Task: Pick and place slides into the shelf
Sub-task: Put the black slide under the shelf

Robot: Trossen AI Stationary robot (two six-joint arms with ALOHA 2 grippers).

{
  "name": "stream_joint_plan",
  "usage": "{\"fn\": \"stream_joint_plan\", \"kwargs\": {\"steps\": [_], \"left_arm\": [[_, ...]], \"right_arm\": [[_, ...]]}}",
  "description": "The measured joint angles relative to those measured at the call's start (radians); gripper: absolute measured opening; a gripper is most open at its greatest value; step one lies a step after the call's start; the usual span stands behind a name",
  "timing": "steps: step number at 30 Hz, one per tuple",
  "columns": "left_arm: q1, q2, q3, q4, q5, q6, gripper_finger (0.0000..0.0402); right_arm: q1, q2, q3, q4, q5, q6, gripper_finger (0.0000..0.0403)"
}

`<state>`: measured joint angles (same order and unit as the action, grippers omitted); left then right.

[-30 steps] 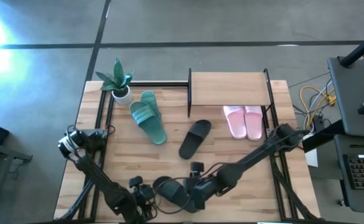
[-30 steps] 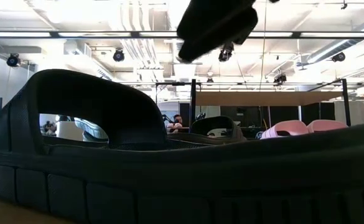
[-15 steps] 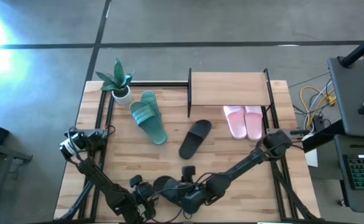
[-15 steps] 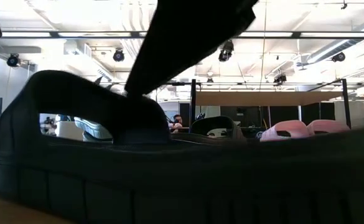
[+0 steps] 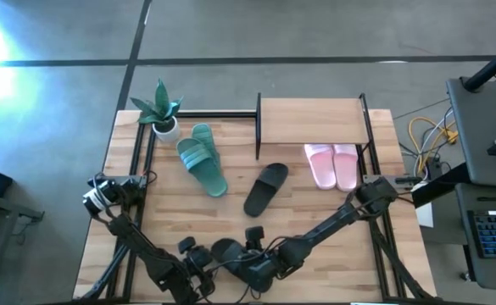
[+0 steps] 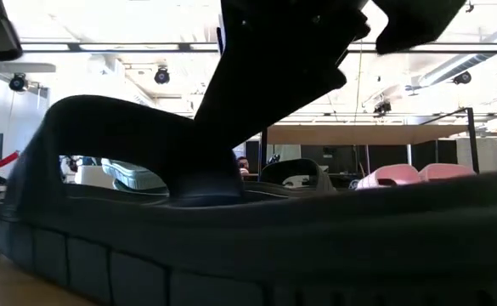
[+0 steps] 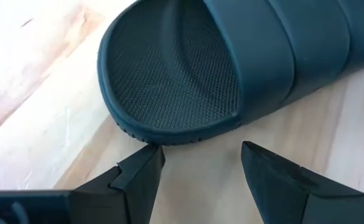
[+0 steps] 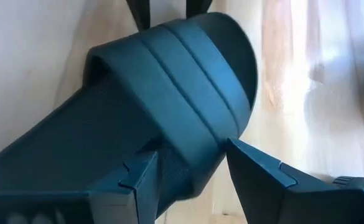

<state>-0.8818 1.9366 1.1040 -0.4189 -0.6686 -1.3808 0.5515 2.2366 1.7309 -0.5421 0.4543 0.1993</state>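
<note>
Grey floor lies all around a light wooden tabletop (image 5: 171,212). At the far side of it stands the shelf (image 5: 313,119), a low rack with a pale board on top and thin black posts. Two pink slides (image 5: 332,165) sit side by side at the shelf's right end, partly under the top board. Two green slides (image 5: 202,158) lie on the tabletop left of the shelf, one on top of the other. Beside them, at the far left corner, is a small plant in a white pot (image 5: 162,110). One black slide (image 5: 266,188) lies alone in the middle of the tabletop, in front of the shelf.

A second black slide (image 5: 235,257) lies at the near edge of the tabletop, and both arms are there. The right gripper (image 8: 191,180) has its fingers (image 8: 259,177) set one on each side of the slide's wide strap (image 8: 175,118), closing but not yet holding it. In the low view this slide fills the front of the picture, with the dark arm coming down onto the strap.

The left gripper (image 7: 200,165) is just beside the rounded end of the same slide. Its fingers (image 7: 138,177) are spread apart with only bare wood between them. One finger tip is right at the slide's edge, and I cannot tell if it touches.

A person (image 6: 243,165) shows small in the room far behind the shelf.
</note>
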Motion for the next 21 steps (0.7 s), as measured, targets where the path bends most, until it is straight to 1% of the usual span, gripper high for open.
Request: {"fn": "stream_joint_plan", "kwargs": {"steps": [3, 5, 9, 11, 13, 16, 18, 21], "left_arm": [[0.011, 0.001, -0.001, 0.023, -0.018, 0.0, 0.021], [0.018, 0.001, -0.003, 0.038, -0.02, 0.0, 0.021], [0.03, 0.002, 0.005, 0.055, -0.018, 0.0, 0.021], [0.035, 0.002, 0.005, 0.072, -0.024, 0.001, 0.021], [0.04, 0.001, 0.004, 0.069, -0.026, 0.001, 0.021], [0.038, 0.0, 0.009, 0.071, -0.018, 0.0, 0.021], [0.038, -0.002, 0.012, 0.074, -0.004, 0.0, 0.021], [0.044, -0.002, 0.014, 0.075, -0.001, 0.0, 0.021]], "right_arm": [[-0.013, 0.004, -0.001, -0.004, 0.013, 0.038, 0.0146], [-0.023, 0.003, -0.001, -0.008, 0.016, 0.071, 0.0115], [-0.031, -0.006, -0.001, -0.044, 0.029, 0.107, 0.0033], [-0.031, -0.024, -0.001, -0.11, 0.039, 0.161, 0.0018], [-0.027, -0.05, -0.001, -0.221, 0.07, 0.256, 0.0014], [0.004, -0.108, -0.003, -0.444, 0.176, 0.431, 0.0011], [0.033, -0.161, -0.003, -0.617, 0.239, 0.593, 0.0011], [0.07, -0.226, -0.001, -0.89, 0.255, 0.893, 0.0012]]}}
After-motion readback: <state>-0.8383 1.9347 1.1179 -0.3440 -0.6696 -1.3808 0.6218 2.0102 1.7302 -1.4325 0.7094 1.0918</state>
